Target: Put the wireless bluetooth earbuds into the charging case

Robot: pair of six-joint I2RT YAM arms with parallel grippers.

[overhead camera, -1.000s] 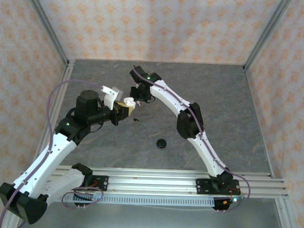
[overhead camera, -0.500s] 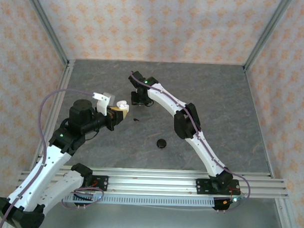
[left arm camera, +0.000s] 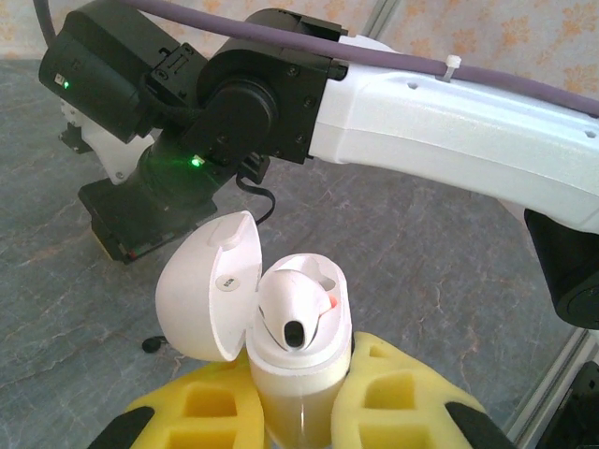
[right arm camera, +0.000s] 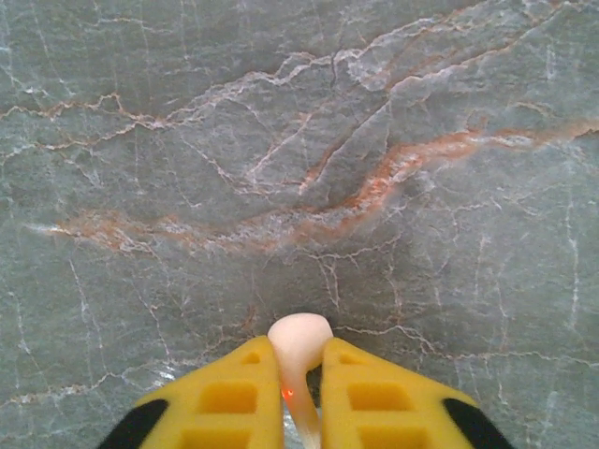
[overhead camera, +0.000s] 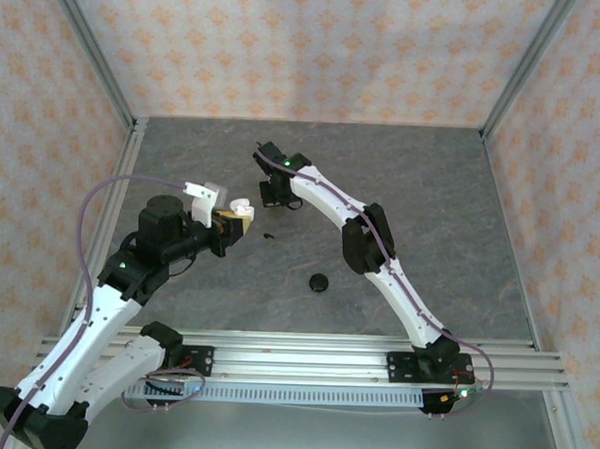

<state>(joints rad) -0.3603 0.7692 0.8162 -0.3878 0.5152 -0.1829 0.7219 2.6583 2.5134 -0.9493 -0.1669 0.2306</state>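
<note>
My left gripper is shut on the white charging case, which stands upright between its yellow fingers. The case lid is swung open to the left. One white earbud sits in the case, and the slot beside it shows an orange spot. My right gripper is shut on a second white earbud, whose rounded head pokes out past the fingertips close over the table. In the top view the right gripper is just right of and behind the case. A tiny black earbud lies on the table.
A round black object rests on the grey marble table near the middle front. The right arm's wrist hangs just behind the case. Patterned walls with metal posts enclose the table on three sides.
The left gripper pulled the open case back to the left. The right gripper moved off the case and down toward the table. Both have barely moved in the last half second.
</note>
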